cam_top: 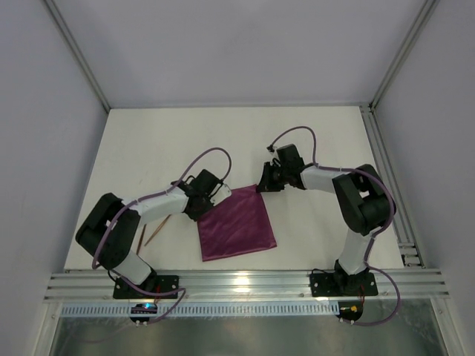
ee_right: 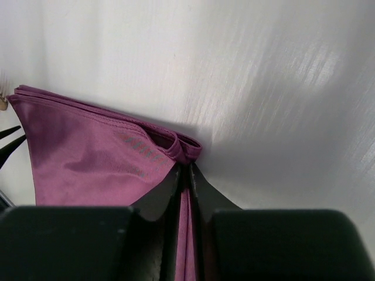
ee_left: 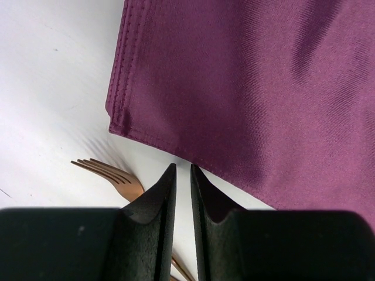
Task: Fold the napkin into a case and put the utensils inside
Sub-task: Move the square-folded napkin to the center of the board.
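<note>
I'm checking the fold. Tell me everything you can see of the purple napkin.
The napkin is plain plum-purple cloth with a slight sheen and stitched hems, folded in layers to a rough square. It lies flat on the white table between the arms. The right gripper is closed on its far right corner, with cloth pinched in it. The left gripper, nearly closed, sits at its edge near another corner; a grip there is unclear. A copper fork lies beside it, apart.
</note>
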Available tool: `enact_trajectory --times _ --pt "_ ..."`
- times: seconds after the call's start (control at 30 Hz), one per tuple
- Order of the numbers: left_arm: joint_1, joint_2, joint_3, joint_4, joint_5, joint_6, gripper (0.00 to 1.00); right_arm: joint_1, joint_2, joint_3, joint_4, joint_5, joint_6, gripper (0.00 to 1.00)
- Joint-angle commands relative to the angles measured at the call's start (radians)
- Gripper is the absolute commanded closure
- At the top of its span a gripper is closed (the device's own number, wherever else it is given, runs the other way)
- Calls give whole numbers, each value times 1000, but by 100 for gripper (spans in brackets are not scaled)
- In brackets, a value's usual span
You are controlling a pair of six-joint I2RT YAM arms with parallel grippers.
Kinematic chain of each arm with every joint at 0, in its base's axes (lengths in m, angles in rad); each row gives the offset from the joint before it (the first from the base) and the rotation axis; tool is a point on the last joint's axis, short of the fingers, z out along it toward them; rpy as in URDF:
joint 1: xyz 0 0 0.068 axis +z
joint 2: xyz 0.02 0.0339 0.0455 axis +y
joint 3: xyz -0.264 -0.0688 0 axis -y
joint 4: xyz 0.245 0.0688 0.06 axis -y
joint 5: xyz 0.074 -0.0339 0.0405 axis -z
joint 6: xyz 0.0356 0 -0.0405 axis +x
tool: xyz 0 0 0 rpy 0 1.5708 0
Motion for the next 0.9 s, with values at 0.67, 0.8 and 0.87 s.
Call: enact_trajectory --times 0.67,0.8,0.87 --pt "66 -87 130 -65 32 -12 82 -287 -233 -401 268 207 336 97" --pt "66 -88 156 -80 59 -17 82 -286 -310 -479 282 218 412 97" --pt "66 -87 162 -83 77 -21 82 -286 -377 -551 291 224 436 97"
